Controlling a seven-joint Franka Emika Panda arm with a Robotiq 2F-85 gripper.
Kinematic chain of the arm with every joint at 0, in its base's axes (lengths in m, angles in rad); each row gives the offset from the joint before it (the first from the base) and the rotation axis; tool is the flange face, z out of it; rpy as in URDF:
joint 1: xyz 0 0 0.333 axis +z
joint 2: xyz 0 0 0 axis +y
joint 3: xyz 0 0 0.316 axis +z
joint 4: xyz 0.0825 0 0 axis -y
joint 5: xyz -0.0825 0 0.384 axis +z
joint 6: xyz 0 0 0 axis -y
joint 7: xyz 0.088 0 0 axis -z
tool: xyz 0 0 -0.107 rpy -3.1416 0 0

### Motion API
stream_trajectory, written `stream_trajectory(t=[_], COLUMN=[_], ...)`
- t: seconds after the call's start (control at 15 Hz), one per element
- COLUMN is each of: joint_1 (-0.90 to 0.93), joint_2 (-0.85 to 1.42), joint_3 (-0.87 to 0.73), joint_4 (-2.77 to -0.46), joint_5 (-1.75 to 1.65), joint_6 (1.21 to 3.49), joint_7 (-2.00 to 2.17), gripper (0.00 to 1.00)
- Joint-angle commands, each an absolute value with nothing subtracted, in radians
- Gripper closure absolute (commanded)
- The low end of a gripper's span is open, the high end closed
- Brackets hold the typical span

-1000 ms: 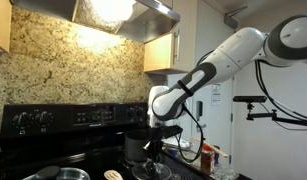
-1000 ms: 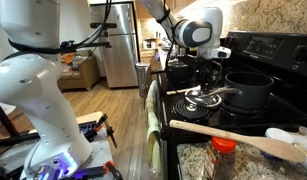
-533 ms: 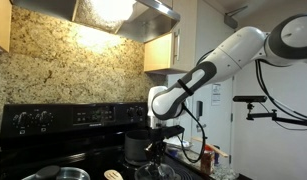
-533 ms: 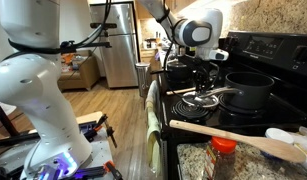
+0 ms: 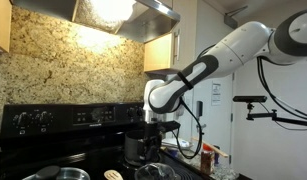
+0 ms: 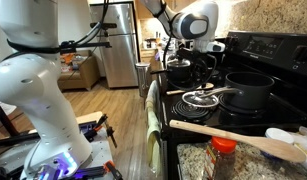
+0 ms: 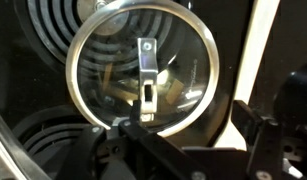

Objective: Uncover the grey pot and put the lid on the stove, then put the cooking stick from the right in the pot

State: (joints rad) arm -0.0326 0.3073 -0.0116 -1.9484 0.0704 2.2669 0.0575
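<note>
gripper (image 5: 155,145) hangs over the lid (image 5: 158,172) on the stove (image 5: 53,120). in an exterior view, the stick (image 6: 233,136) lies crosswise on the counter (image 6: 193,160), well apart from the gripper (image 6: 200,68), past the lid and uncovered pot (image 6: 248,90). wrist view: jaws apart, empty, lid (image 7: 143,80) below.

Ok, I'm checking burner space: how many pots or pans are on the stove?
2. The grey pot sits uncovered beside the lid; a black pot with a glass lid sits across the stove from it. Others may be hidden behind the arm.
</note>
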Motion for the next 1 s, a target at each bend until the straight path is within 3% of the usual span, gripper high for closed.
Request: stream_trajectory(t=[0.0,0.93], joint_1=[-0.017,-0.115], joint_2=[0.242,-0.104], joint_3=[0.006,-0.137], joint_4=[-1.929,-2.070], joint_5=[0.080,0.150], joint_6=[2.205,2.157], joint_7=[0.039,0.222], gripper=[0.00,0.00])
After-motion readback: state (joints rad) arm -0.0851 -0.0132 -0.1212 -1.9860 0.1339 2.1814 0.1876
